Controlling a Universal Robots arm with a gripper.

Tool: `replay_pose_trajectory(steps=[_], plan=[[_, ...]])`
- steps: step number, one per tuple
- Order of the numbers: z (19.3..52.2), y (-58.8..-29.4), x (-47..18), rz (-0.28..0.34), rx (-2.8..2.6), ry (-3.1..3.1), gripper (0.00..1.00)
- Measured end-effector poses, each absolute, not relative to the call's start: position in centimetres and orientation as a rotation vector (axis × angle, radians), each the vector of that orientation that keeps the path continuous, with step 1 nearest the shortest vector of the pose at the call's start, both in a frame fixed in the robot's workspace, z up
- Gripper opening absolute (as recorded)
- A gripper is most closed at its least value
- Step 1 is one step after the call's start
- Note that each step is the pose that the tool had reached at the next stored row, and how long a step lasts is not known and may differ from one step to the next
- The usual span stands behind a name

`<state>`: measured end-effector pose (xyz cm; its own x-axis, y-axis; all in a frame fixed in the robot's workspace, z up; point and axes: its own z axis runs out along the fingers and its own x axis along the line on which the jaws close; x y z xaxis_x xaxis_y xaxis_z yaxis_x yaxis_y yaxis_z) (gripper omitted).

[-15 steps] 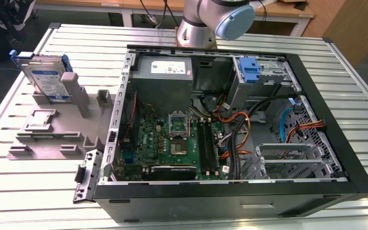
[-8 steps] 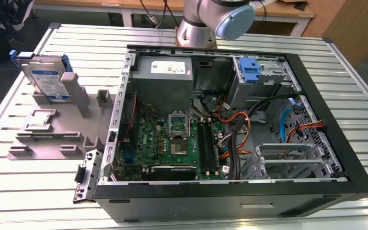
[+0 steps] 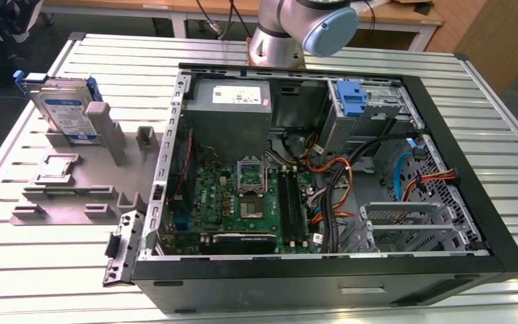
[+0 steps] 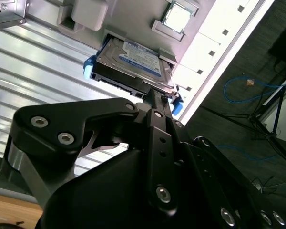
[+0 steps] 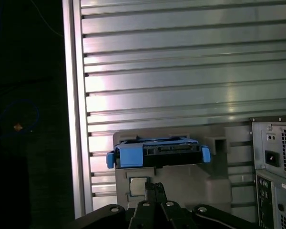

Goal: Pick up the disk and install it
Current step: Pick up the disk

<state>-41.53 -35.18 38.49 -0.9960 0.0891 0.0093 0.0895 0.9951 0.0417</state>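
Sitting in its rack: disk [image 3: 65, 108] stands on edge in a slot of the grey holder [image 3: 79, 192], near the tabletop [image 3: 106, 54] corner at the exterior view's far left. Blue carrier around it, label facing the exterior camera. Not picked up yet.

Claw [image 5: 153, 187] is together, tips meeting with nothing between them. In both wrist views it points toward the disk [image 5: 157, 151] and holder; in the first wrist view it looks clear of the disk, with bare holder surface between the tips and the carrier. In the second wrist view the claw [image 4: 155, 98] overlaps the disk's [image 4: 133, 59] near edge, so I can't tell contact from that one.

A square silver chip [image 4: 177, 18] sits in a holder pocket beside the disk slot.

The case lies open on its side, filling the middle of the tabletop, just beside the holder. A bare blue bracket [image 3: 353, 101] sits in the drive bay at the case's far corner. The arm [image 3: 295, 27] rises from the far edge of the tabletop, behind the case.
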Motion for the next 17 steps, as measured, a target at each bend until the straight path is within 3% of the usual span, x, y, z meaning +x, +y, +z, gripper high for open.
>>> replay_pose_trajectory(steps=[17], plan=[[38.5,-35.17,-41.69,-0.066,-0.13,-3.13,0.1]])
